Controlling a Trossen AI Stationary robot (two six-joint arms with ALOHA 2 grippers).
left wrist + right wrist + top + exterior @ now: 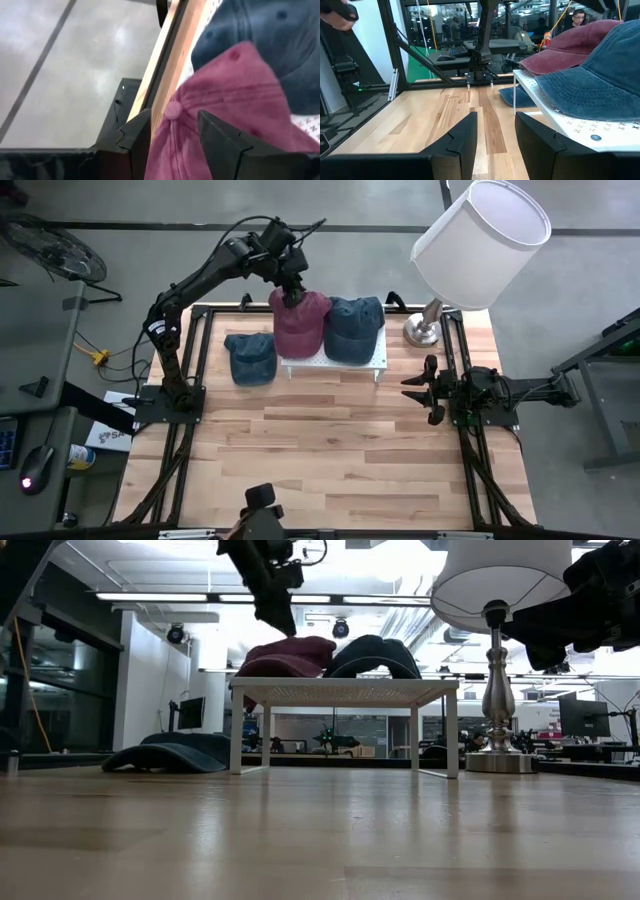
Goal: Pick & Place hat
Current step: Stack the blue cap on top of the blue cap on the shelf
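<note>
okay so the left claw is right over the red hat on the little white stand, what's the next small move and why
Probably lift the left claw straight up and clear. The red hat already rests on the white stand beside a blue hat, and the claw's fingers stand open around its crown, so the placing looks done. Another blue hat still lies on the table.

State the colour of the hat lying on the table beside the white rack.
Dark blue hat, best seen in the high view.

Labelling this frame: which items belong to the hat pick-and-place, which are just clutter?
Job:
maroon cap, on the white rack
denim cap, on the rack
blue cap, on the table
left claw, open over the maroon cap

Clutter:
lamp
right claw, idle
</note>
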